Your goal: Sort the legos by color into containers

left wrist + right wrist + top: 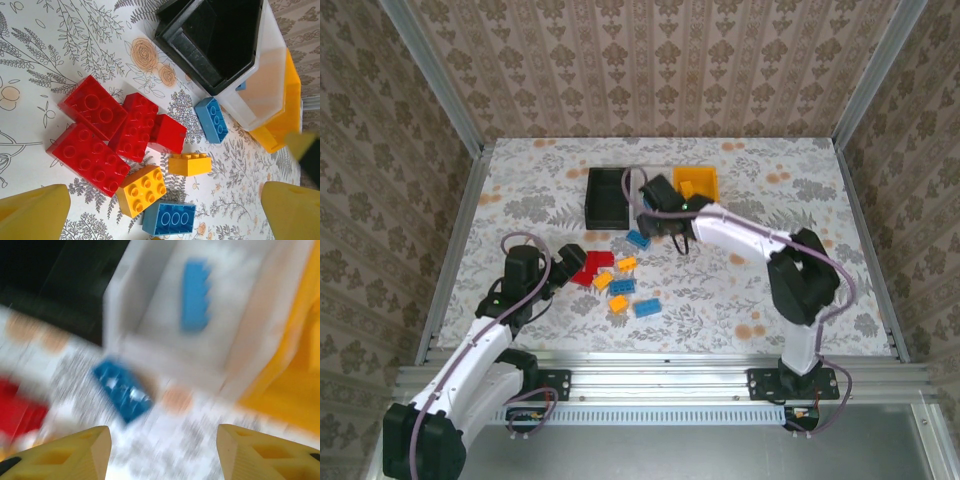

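Loose legos lie mid-table: a red cluster (590, 267) (107, 135), yellow bricks (603, 281) (142, 190) and blue bricks (647, 308) (170, 218). At the back stand the black container (605, 195) (220, 40), the white container (260, 85) (150, 320) and the orange-yellow container (697, 183) (290, 385). One blue brick (195, 290) lies inside the white one, and another blue brick (638, 240) (122, 390) lies on the table just in front of it. My left gripper (572, 258) (165, 220) is open beside the red cluster. My right gripper (652, 208) (162, 452) hovers by the white container, open and empty.
The table is flowered cloth (750, 270) fenced by aluminium posts and patterned walls. The three containers stand tightly side by side. The right wrist view is motion-blurred.
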Controlling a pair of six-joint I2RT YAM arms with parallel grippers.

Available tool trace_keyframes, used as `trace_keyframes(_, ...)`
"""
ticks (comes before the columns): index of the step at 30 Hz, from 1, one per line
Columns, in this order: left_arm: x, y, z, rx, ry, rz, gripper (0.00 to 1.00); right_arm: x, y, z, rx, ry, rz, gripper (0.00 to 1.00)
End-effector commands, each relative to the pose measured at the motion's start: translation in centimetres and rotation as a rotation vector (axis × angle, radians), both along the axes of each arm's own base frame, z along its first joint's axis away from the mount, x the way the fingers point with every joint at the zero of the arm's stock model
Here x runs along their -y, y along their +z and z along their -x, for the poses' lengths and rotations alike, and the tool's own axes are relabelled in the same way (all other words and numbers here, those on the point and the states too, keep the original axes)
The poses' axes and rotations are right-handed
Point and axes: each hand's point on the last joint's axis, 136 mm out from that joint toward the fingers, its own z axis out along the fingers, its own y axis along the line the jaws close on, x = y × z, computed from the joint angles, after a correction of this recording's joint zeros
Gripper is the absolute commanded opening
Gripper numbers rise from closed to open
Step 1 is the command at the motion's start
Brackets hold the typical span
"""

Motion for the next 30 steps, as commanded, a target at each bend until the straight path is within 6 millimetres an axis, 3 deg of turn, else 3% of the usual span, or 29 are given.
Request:
trace_keyframes(1,0.7,0.4,0.0,0.006,-0.029,0.026,1.00,-1.2,-1.5,6.9,-0.066,0.097,0.025,0.67)
trace_keyframes(4,1.2,0.4,0.2,0.010,-0.062,0.026,1.00,-0.5,-3.8,12.1,-0.124,0.167,0.141,0.71)
trace_keyframes(6,1.4,0.3,0.3,0.012,-0.071,0.019,1.00,-0.3,-5.0,14.6,-0.149,0.212,0.202,0.74)
trace_keyframes(9,1.4,0.5,0.5,0.016,-0.073,0.020,1.00,0.4,-6.0,17.2,-0.166,0.267,0.292,0.76)
trace_keyframes(12,1.2,0.8,0.7,0.032,-0.068,0.015,1.00,0.9,-7.1,18.6,-0.196,0.291,0.308,0.80)
trace_keyframes(15,0.7,0.6,0.8,0.046,-0.038,0.013,1.00,1.0,-8.0,17.9,-0.184,0.291,0.346,0.81)
trace_keyframes(21,0.4,0.8,1.0,0.056,-0.017,0.021,1.00,1.0,-9.6,13.9,-0.172,0.233,0.331,0.79)
trace_keyframes(30,0.0,0.7,1.1,0.063,-0.013,-0.007,1.00,-1.3,-8.8,11.3,-0.080,0.280,0.291,0.79)
